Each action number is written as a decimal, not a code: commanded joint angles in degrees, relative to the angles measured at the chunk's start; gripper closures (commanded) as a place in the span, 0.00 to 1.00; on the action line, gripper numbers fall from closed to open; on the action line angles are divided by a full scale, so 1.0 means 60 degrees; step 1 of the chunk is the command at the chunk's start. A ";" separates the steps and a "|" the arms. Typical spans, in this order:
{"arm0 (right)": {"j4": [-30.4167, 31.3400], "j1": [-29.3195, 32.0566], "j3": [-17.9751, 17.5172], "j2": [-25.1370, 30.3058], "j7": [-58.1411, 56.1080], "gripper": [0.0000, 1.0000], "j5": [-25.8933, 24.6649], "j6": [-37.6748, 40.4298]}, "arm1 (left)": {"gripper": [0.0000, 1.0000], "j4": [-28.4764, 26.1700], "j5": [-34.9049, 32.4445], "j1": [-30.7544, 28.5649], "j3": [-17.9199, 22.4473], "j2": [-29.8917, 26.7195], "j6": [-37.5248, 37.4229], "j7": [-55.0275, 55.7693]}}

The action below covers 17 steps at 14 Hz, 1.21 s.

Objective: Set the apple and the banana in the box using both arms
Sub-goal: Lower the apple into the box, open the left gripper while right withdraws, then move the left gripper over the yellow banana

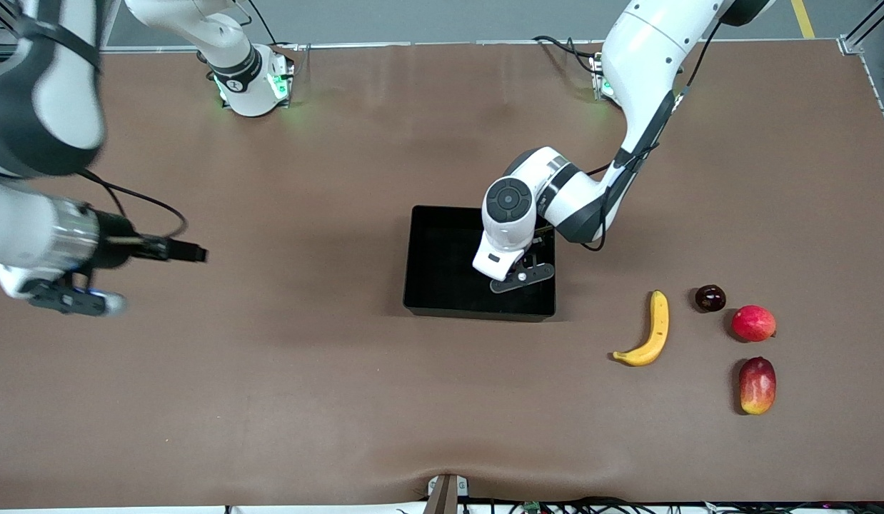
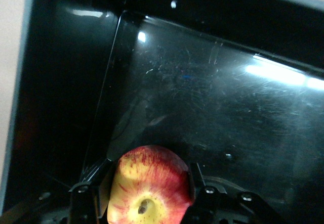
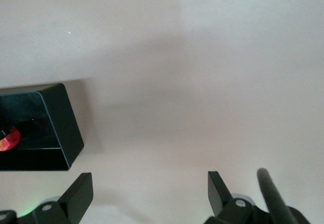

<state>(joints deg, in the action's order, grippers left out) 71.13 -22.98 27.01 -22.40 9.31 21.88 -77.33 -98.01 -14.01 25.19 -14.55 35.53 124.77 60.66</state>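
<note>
My left gripper (image 1: 522, 277) reaches down into the black box (image 1: 442, 308) at the middle of the table. It is shut on the apple (image 2: 149, 183), red streaked with yellow, stem dimple facing the left wrist camera. The left gripper (image 2: 152, 179) holds the apple low over the glossy box floor (image 2: 202, 82); the hand hides the apple in the front view. The banana (image 1: 650, 330) lies on the table toward the left arm's end, nearer the front camera than the box. My right gripper (image 1: 74, 300) is open and empty (image 3: 150, 186) over bare table at the right arm's end.
Beside the banana lie a small dark round fruit (image 1: 710, 298), a smooth pinkish-red round fruit (image 1: 753, 323) and an elongated red-and-yellow fruit (image 1: 757, 385). The right wrist view shows a box corner (image 3: 61, 128) with a bit of red apple (image 3: 9, 139) inside.
</note>
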 commanded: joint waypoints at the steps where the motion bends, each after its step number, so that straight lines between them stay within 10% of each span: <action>1: 0.0084 -0.0037 0.0346 0.0392 -0.0334 0.00 -0.0131 0.0202 | 1.00 -0.0203 -0.0258 0.0020 -0.0021 -0.0063 0.0241 0.0348; 5: -0.0048 0.0050 0.0742 0.0538 -0.0672 0.00 -0.1170 0.0495 | 1.00 -0.0466 -0.0258 0.0137 -0.0021 -0.0063 0.0226 0.0421; 8: 0.0185 0.0867 -0.0015 0.1388 -0.0980 0.00 -0.1801 0.0378 | 0.99 -0.0467 -0.0272 0.0137 -0.0036 0.0069 0.0226 0.0859; 12: 0.1252 0.3489 -0.2869 0.2382 -0.1010 0.00 -0.2631 -0.0658 | 0.10 -0.0380 -0.0272 0.0123 -0.0036 -0.0091 -0.0022 0.0920; 14: 0.2028 0.4237 -0.4072 0.3085 -0.1024 0.00 -0.3339 -0.1260 | 0.00 -0.0175 -0.0272 0.0050 -0.0036 -0.0412 -0.0037 0.0876; 17: 0.3229 0.4446 -0.4355 0.3848 -0.1449 0.00 -0.3340 -0.1743 | 0.00 0.0642 -0.0214 -0.0039 -0.0036 -0.0736 -0.1072 0.0818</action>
<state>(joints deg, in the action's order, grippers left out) 82.79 2.04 2.94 -4.67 2.51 3.21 -84.37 -96.73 -14.20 25.22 -14.66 33.41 123.07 64.41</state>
